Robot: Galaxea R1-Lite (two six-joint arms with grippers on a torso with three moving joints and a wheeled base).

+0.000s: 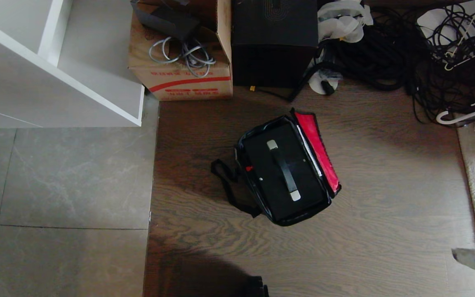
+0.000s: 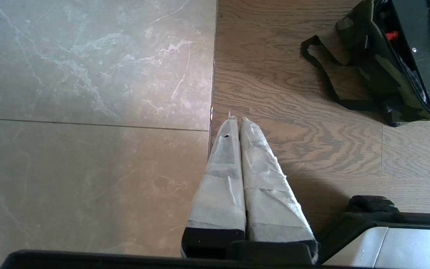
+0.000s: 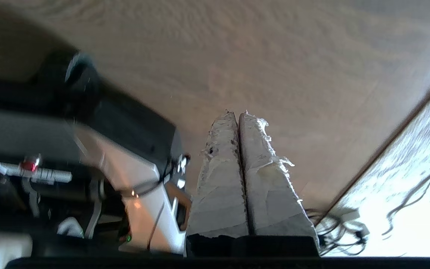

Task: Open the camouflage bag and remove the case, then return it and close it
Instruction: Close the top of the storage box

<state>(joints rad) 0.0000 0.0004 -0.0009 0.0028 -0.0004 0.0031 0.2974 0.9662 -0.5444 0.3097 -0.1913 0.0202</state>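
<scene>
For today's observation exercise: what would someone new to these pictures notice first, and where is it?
The open camouflage bag in the middle of the wooden floor, its red lid lining flipped to one side. Inside it sits the black case, handle up. Behind stand a cardboard carton and a tangle of black cables.
</scene>
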